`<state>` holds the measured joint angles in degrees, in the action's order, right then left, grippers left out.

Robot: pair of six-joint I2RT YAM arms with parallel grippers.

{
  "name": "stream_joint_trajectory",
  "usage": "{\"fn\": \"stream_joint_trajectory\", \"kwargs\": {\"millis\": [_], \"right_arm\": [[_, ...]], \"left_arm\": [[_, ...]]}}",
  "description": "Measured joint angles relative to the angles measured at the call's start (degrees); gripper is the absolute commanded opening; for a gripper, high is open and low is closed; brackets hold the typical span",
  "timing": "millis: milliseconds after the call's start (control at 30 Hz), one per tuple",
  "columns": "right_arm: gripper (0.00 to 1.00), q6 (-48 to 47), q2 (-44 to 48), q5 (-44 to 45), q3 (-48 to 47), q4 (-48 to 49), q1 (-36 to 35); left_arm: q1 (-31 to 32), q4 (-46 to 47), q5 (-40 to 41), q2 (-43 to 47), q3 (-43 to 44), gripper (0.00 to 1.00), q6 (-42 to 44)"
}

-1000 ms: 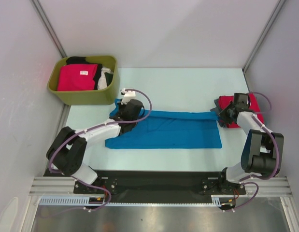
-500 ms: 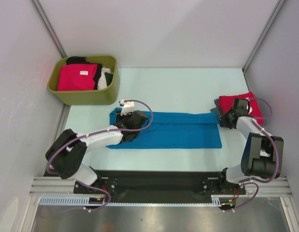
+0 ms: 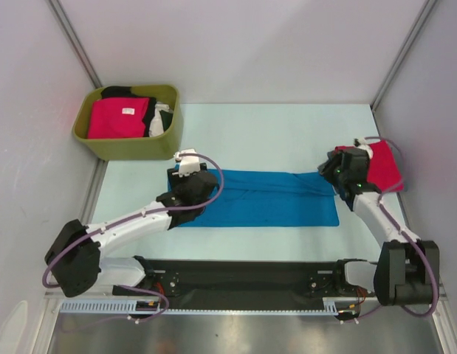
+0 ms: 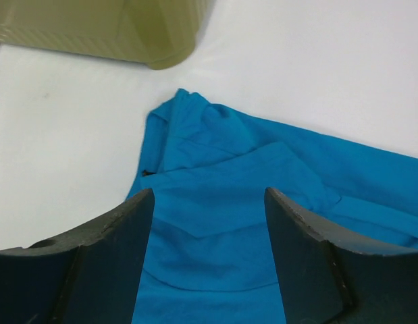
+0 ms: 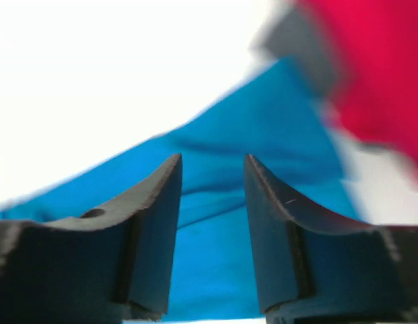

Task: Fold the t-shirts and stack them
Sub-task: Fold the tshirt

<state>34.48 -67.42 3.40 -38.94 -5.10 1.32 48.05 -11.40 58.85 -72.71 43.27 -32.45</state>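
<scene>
Black-fingered, the left gripper point(image 4: 209, 196) gapes wide and empty over the left end of the blue t-shirt point(image 3: 272, 203). The right gripper point(image 5: 212, 158) is parted more narrowly, also empty, at its right end. This one blue shirt lies flat on the table point(image 3: 272, 125), long axis left to right. One red t-shirt point(image 3: 387, 164) lies just right of it, and one tub point(image 3: 128, 150) stands far left.

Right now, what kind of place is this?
Likely a robot test cell: plain panel walls enclose a pale table, two arms are bolted to a black base plate, and an olive tub holds t-shirts.
</scene>
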Motion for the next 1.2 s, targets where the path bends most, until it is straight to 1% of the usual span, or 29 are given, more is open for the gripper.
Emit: {"fn": "stream_joint_trajectory", "kwargs": {"millis": [100, 200, 367, 467, 633, 767, 900, 1033, 1200], "right_arm": [[0.42, -1.2, -4.3, -3.9, -3.0, 1.3, -6.6], [0.42, -1.9, -10.6, -8.2, -6.6, 3.8, -14.1], [0.40, -2.1, -21.4, -15.0, -13.4, 7.9, -24.5], [0.40, -1.6, -28.7, -19.1, -18.7, 11.0, -28.4], [0.40, 0.1, -39.8, -24.9, -27.4, 14.4, -31.8], [0.41, 2.1, -46.1, -29.2, -31.1, 17.7, -33.2], [0.41, 4.6, -51.4, -33.3, -33.2, 20.5, -34.2], [0.41, 6.0, -54.8, -36.1, -34.6, 21.1, -35.1], [0.40, 6.7, -55.6, -39.8, -34.6, 21.8, -36.3]], "left_arm": [[-4.2, 1.5, -9.1, 0.0, 0.0, 0.72, 1.0], [-8.9, 1.8, -15.6, -0.9, 0.4, 0.71, 1.2], [-13.4, 1.3, -20.7, -5.8, 4.0, 0.70, 1.2], [-14.5, 1.3, -22.1, -9.2, 6.4, 0.69, 1.3], [-16.8, 0.9, -24.0, -16.7, 11.2, 0.65, 1.4], [-20.1, 0.5, -27.1, -22.4, 14.3, 0.61, 0.9], [-23.9, -1.1, -29.2, -26.4, 16.0, 0.61, 0.8], [-25.1, -4.7, -28.8, -29.3, 18.8, 0.58, 0.3], [-25.1, -9.5, -27.0, -31.0, 20.6, 0.57, -1.6]]}}
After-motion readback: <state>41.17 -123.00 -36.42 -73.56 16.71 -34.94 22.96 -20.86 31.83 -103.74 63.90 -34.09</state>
